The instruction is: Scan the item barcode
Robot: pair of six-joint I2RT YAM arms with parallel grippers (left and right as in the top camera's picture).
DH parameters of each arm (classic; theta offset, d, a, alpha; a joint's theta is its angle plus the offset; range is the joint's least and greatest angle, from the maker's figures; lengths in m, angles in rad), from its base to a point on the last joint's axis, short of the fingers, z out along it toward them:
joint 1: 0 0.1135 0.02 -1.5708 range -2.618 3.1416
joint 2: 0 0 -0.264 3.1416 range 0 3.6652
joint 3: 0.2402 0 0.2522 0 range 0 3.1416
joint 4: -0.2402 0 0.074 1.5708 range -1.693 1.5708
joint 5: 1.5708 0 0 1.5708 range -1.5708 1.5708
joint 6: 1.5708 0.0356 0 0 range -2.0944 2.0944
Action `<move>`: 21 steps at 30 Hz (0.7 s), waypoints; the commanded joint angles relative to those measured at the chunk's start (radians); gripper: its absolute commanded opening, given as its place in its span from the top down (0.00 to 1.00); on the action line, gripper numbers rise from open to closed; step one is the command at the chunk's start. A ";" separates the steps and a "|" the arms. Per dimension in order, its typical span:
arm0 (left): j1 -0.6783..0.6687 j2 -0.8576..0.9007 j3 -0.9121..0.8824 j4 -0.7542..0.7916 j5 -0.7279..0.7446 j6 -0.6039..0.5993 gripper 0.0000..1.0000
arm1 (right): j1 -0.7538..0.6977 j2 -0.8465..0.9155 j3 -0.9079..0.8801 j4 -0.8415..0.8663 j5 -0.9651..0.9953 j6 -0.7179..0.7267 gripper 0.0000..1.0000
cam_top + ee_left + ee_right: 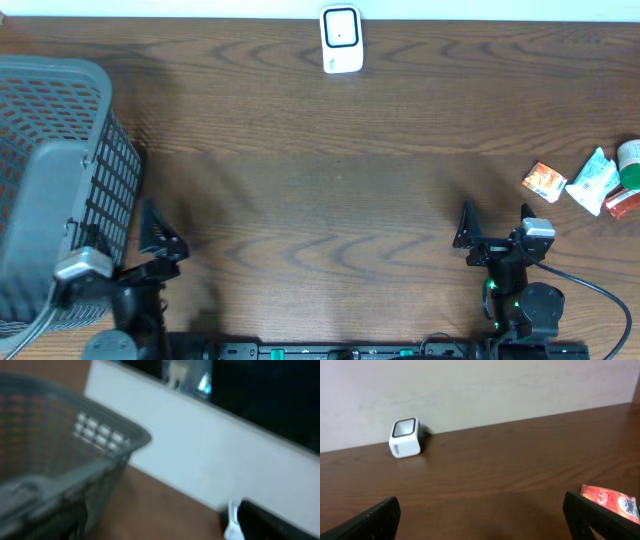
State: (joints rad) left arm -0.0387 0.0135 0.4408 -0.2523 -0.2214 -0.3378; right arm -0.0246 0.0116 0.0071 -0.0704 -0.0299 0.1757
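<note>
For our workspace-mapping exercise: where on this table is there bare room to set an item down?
The table is bare across its middle, between the basket at left and the scanner at the far edge. Crowded: the packets along the right edge.

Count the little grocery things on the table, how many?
4, clustered at far right: orange packet, white pouch, green-white tub, red packet. More may be hidden off-frame.
</note>
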 commanded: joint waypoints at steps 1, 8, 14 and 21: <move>0.006 -0.005 -0.129 0.098 0.101 0.003 0.04 | 0.000 -0.006 -0.001 -0.003 0.002 0.007 0.01; 0.006 -0.012 -0.343 0.206 0.098 0.003 0.04 | 0.000 -0.006 -0.001 -0.003 0.002 0.007 0.01; 0.006 -0.012 -0.418 0.205 0.027 0.003 0.04 | 0.000 -0.006 -0.001 -0.003 0.002 0.007 0.01; 0.006 -0.012 -0.437 0.195 0.041 0.098 0.04 | 0.000 -0.006 -0.001 -0.003 0.002 0.006 0.01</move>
State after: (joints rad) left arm -0.0391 0.0101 0.0360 -0.0433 -0.1642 -0.3157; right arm -0.0246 0.0120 0.0071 -0.0700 -0.0299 0.1757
